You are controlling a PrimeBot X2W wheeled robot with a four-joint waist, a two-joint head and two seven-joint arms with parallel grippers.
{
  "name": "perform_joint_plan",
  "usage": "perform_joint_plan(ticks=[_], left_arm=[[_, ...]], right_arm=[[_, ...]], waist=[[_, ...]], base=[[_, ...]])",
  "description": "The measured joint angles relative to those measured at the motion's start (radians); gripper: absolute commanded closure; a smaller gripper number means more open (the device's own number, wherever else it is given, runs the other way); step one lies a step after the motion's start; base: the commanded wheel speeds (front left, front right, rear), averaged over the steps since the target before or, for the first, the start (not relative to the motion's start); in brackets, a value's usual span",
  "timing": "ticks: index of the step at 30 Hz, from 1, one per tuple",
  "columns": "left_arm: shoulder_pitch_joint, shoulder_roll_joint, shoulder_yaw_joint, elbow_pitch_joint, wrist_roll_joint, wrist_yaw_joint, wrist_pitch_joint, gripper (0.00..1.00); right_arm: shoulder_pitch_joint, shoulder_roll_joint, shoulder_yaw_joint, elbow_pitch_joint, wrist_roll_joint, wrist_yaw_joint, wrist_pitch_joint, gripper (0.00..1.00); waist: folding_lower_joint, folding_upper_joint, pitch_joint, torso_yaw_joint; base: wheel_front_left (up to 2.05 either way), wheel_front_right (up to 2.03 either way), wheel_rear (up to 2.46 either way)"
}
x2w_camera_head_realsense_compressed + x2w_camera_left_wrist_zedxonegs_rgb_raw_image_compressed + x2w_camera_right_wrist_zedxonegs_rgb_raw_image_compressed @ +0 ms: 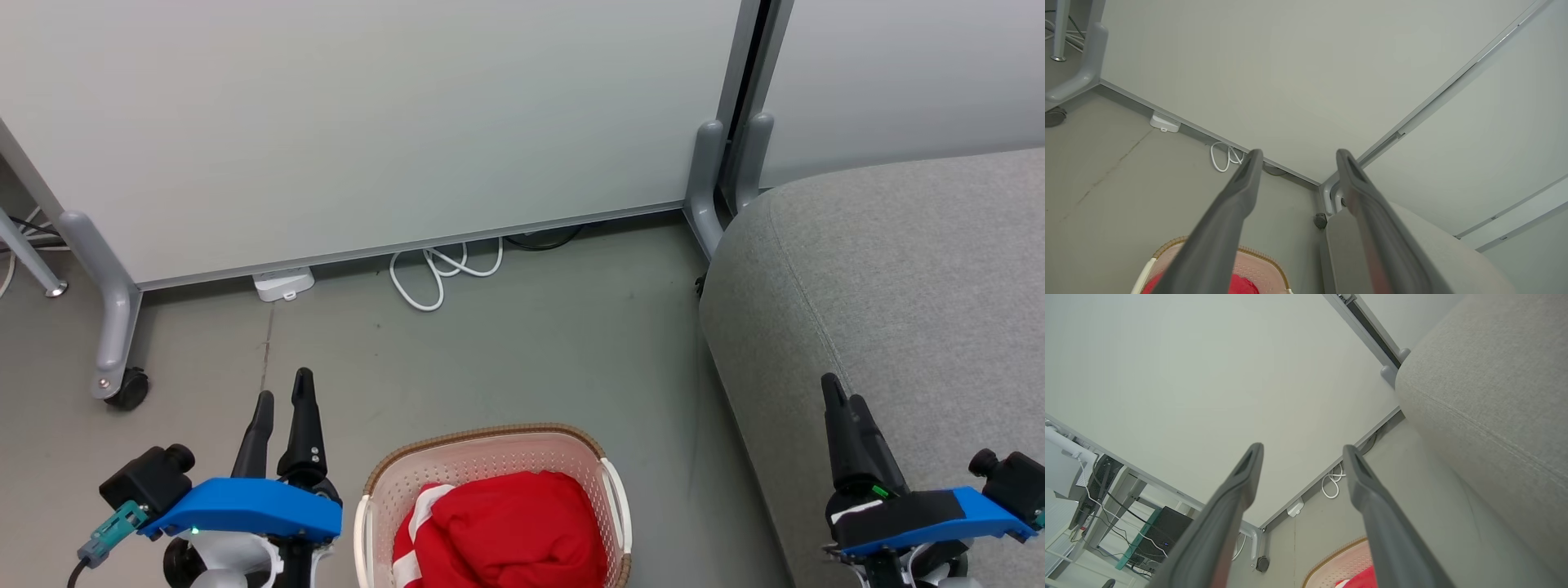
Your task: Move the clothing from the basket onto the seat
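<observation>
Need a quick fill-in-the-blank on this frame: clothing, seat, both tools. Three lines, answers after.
1. The red clothing lies bunched inside the ____.
2. In the head view, the grey seat stands on the robot's ____ side.
3. The left tool and the right tool are both ____, holding nothing.
Missing words: basket; right; open.

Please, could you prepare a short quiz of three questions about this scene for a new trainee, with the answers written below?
1. True or false: the red clothing lies inside the basket.
2. Where is the grey seat relative to the basket? A: on the robot's left; B: on the robot's right; C: under it.
3. Fill in: the left gripper and the right gripper are both ____ and hold nothing.
Key: 1 true; 2 B; 3 open.
</observation>
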Motion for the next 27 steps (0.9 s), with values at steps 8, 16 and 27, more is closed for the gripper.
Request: perform_joint_plan(ticks=[8,16,27], left_arm=[[-0.009,0.011,-0.03,0.013,0.101,0.015,-0.025,0.0],[-0.018,0.018,-0.057,0.022,0.196,0.028,-0.048,0.0],[-0.028,0.023,-0.086,0.028,0.312,0.041,-0.077,0.0]], right_arm=[[0.0,0.0,0.008,0.009,-0.108,0.0,-0.026,0.0],[-0.003,-0.001,0.021,0.01,-0.202,0.0,-0.049,0.0],[-0.004,-0.001,0.037,0.01,-0.321,0.0,-0.078,0.0]], waist=[[0.0,0.0,0.0,0.002],[0.0,0.0,0.0,0.005],[-0.0001,0.0,0.0,0.008]], base=[[0.0,0.0,0.0],[0.0,0.0,0.0],[0.0,0.0,0.0]])
